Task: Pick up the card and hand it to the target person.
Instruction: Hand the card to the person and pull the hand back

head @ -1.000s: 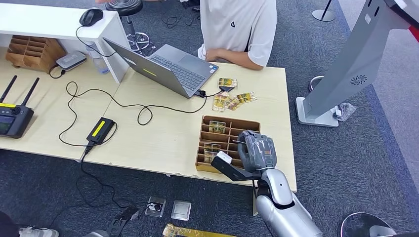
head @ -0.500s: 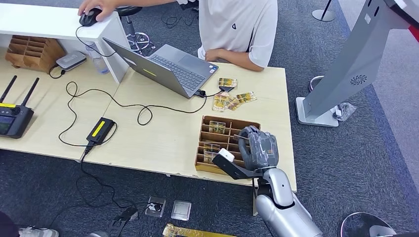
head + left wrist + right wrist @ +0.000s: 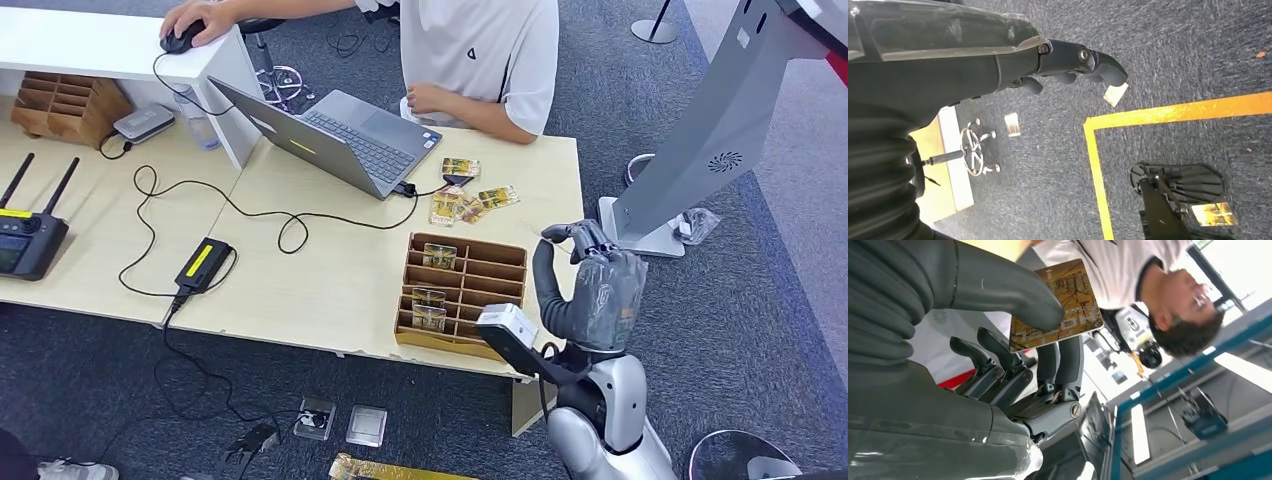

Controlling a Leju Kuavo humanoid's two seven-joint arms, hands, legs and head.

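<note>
From the head camera I see the right robot hand (image 3: 592,290) raised just off the near right corner of the counter (image 3: 330,270), beside the wooden compartment tray (image 3: 495,270). On the right wrist feed, the card (image 3: 1058,307) is pinched between the thick thumb and the dark fingers (image 3: 1063,362) of that robot hand, its gold printed face toward the camera. The person (image 3: 480,50) in a white shirt stands at the far side of the counter, one hand (image 3: 200,18) on a mouse on the raised white shelf, the other near the open laptop (image 3: 340,135). More gold cards lie loose (image 3: 470,200) on the counter between laptop and tray, and a few sit in the tray's compartments. The left robot hand (image 3: 1068,62) hangs over blue carpet with a yellow floor line (image 3: 1148,115), its fingers stretched out and holding nothing.
</note>
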